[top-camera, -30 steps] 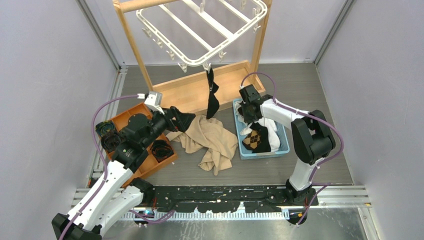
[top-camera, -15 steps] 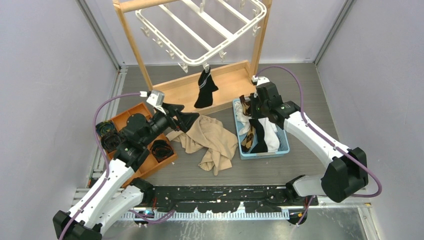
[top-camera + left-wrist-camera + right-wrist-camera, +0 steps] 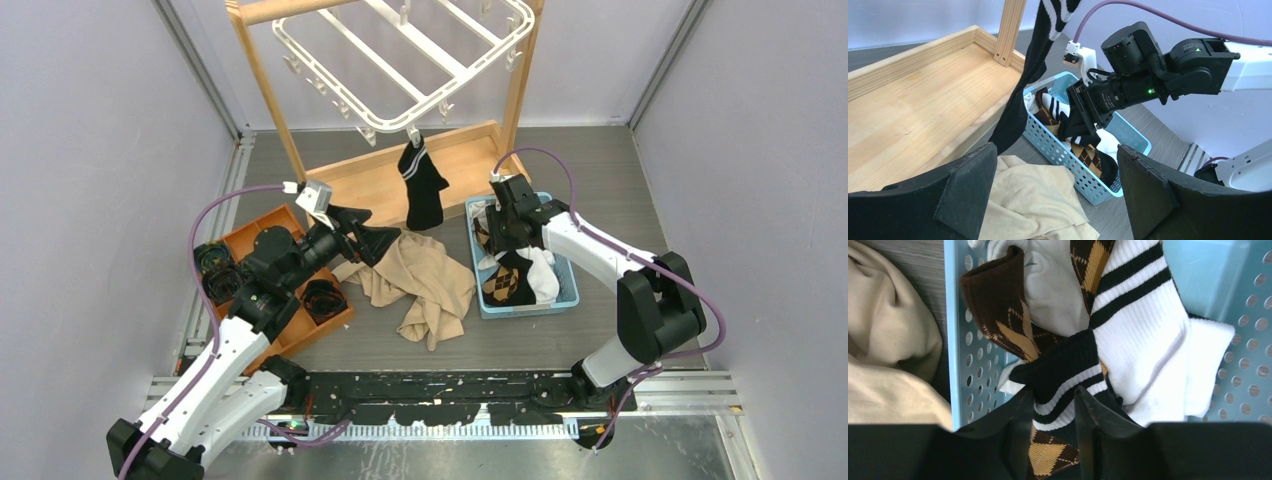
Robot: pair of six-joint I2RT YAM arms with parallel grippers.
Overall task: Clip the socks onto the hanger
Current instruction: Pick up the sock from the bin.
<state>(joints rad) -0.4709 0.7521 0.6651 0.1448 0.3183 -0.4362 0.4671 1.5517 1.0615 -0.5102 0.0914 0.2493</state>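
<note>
My right claw [image 3: 1053, 390] is down in the blue basket [image 3: 960, 340], jaws partway apart astride a black striped sock [image 3: 1063, 365], likely to lift it; whether it pinches, I cannot tell. My left claw [image 3: 1055, 150] gapes wide, empty. One sock [image 3: 422, 185] hangs clipped to the white hanger [image 3: 430, 100]. Grey surface [image 3: 600, 170], pale walls [image 3: 100, 150].

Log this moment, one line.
hanger: one black sock clipped | right claw: astride striped sock in basket | left claw: open, near cloth
</note>
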